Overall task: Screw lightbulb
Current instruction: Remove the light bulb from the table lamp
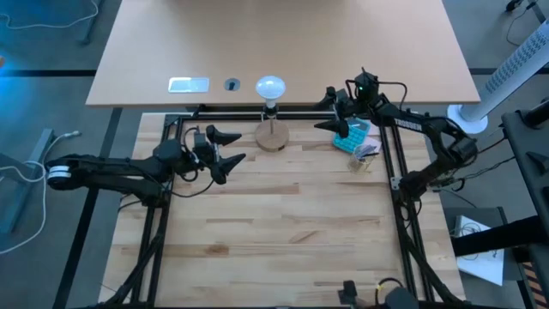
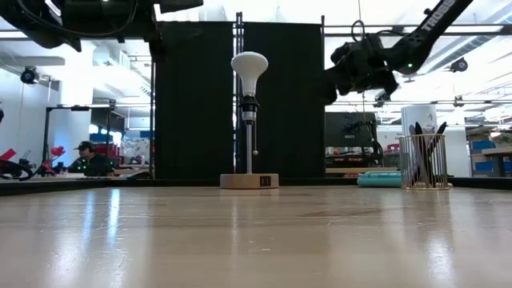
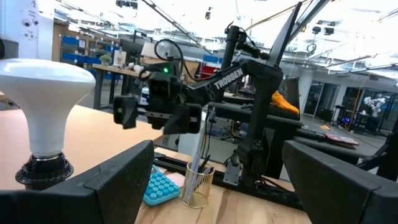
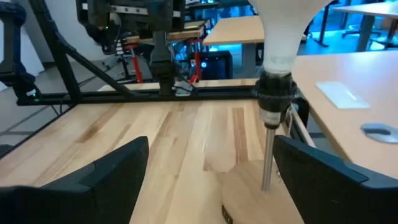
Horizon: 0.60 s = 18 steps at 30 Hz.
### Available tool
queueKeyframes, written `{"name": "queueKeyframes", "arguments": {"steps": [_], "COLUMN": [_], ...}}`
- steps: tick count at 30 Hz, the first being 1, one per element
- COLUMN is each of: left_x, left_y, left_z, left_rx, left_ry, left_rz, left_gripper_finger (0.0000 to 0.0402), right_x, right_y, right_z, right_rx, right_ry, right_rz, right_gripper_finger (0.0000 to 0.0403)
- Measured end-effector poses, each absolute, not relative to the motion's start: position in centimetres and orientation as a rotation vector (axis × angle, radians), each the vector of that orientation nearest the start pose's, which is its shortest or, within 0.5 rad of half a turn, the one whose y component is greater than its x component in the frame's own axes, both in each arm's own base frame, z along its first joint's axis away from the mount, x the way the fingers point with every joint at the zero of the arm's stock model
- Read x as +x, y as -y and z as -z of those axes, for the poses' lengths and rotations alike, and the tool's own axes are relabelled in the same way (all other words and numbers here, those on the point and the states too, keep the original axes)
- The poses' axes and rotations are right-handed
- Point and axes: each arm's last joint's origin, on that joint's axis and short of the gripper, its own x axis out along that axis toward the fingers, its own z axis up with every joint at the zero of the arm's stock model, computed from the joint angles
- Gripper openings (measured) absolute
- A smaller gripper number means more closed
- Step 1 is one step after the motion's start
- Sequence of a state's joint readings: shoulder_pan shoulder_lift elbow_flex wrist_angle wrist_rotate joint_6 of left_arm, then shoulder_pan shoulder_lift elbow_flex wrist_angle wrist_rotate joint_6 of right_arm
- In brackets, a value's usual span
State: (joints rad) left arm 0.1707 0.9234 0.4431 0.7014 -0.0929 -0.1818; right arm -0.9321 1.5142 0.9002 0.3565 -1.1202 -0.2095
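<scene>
The white lightbulb (image 1: 270,87) stands upright, its neck in the black socket (image 2: 249,106) on top of a thin metal post that rises from a round wooden base (image 1: 272,136). It also shows in the left wrist view (image 3: 45,102) and the right wrist view (image 4: 283,31). My left gripper (image 1: 230,148) is open and empty, to the left of the lamp. My right gripper (image 1: 330,113) is open and empty, to the right of the lamp and raised.
A teal calculator (image 1: 352,136) and a gold wire pen holder (image 2: 425,161) stand at the far right of the wooden table. A second, lighter table with a white remote (image 1: 189,84) lies beyond. A black frame (image 1: 390,154) edges the work area.
</scene>
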Motion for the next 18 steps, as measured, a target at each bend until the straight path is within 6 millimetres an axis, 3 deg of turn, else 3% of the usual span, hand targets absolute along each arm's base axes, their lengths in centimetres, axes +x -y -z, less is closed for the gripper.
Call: {"name": "queueKeyframes", "arguments": {"steps": [8,18], "left_x": [19.7,20.2], "left_y": [-3.7,-3.8], "left_z": [-27.5,-27.1], "left_rx": [-0.183,-0.208], "left_ry": [0.247,0.231], "left_rz": [-0.241,-0.244], "left_gripper_finger": [0.0346,0.0343], "right_x": [22.1,22.4], "right_y": [25.6,26.0], "right_z": [-25.8,-25.5], "right_rx": [-0.008,-0.036], "right_ry": [-0.105,-0.106], "right_rz": [-0.203,-0.204], "right_gripper_finger": [0.0339,0.0339]}}
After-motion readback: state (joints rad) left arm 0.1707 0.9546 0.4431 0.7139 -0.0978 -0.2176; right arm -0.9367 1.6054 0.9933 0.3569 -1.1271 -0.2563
